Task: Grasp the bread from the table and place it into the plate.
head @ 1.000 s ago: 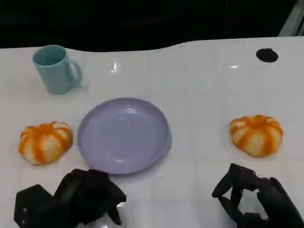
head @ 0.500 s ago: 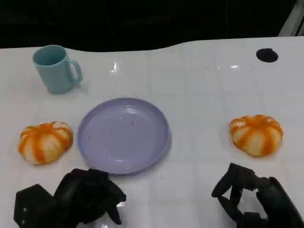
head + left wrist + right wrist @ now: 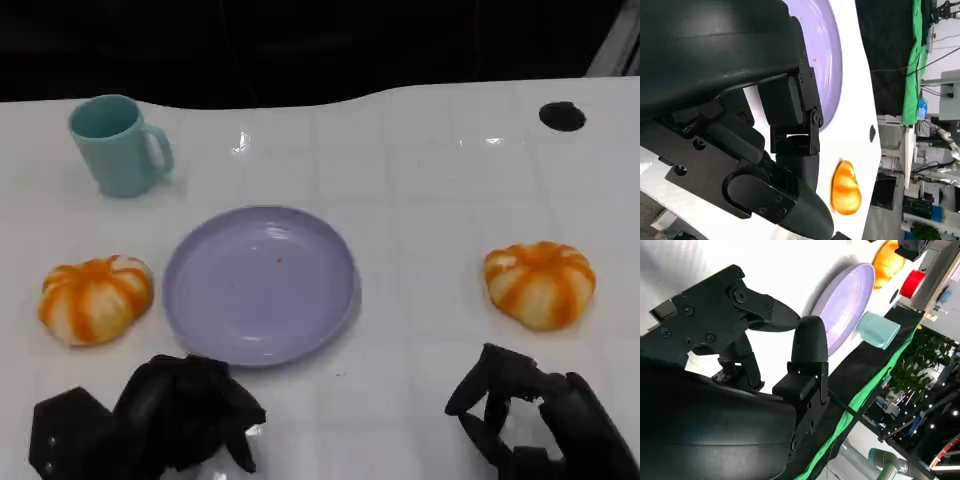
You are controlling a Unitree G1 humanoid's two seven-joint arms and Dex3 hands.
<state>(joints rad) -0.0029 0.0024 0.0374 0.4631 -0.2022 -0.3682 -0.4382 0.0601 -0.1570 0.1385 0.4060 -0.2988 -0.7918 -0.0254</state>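
Stage: I judge nothing done, grasp pending | breads: left bread (image 3: 95, 299) centre-left, right bread (image 3: 540, 283) centre-right, on surface (image 3: 430, 180) | plate (image 3: 260, 285) bare | left robot hand (image 3: 185, 412), right robot hand (image 3: 520, 415): fingers curled, holding nothing.

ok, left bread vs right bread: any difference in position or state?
The left bread lies close beside the plate, ahead of the left robot hand; the right bread sits well clear of the plate, ahead of the right robot hand. Both are orange-and-white striped, resting on the table, untouched.
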